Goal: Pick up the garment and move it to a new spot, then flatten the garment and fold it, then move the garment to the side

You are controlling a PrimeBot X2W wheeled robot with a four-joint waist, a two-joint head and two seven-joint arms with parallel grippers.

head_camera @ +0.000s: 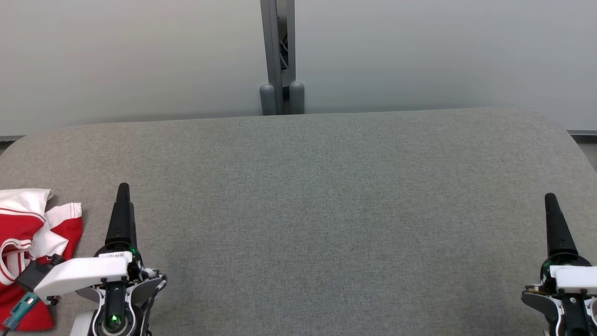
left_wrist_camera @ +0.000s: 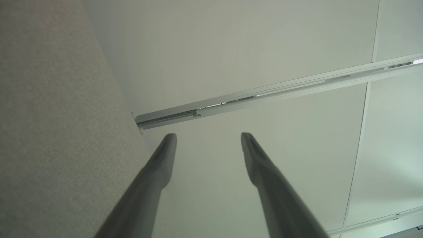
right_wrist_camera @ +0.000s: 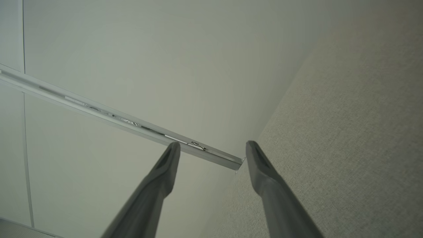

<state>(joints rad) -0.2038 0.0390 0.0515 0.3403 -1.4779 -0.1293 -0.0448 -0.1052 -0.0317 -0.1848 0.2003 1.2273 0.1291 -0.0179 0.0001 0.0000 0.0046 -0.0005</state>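
Garment (head_camera: 28, 233) crumpled on grey table (head_camera: 326, 210) beside left gripper (left_wrist_camera: 208, 135), right gripper (right_wrist_camera: 212, 143) apart, both spread, empty

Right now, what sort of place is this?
Probably a lab or test room: a grey fabric-covered table, plain pale wall panels with a metal post, and a crumpled red-and-white garment.

Before me lies a grey woven-fabric tabletop (head_camera: 326, 210) with rounded far corners. Behind its far edge stands a pale grey panelled wall (head_camera: 140, 56), split by a grey metal upright post (head_camera: 278, 42) that is flanked at its foot by two short round-topped grey cylinders (head_camera: 267, 99).
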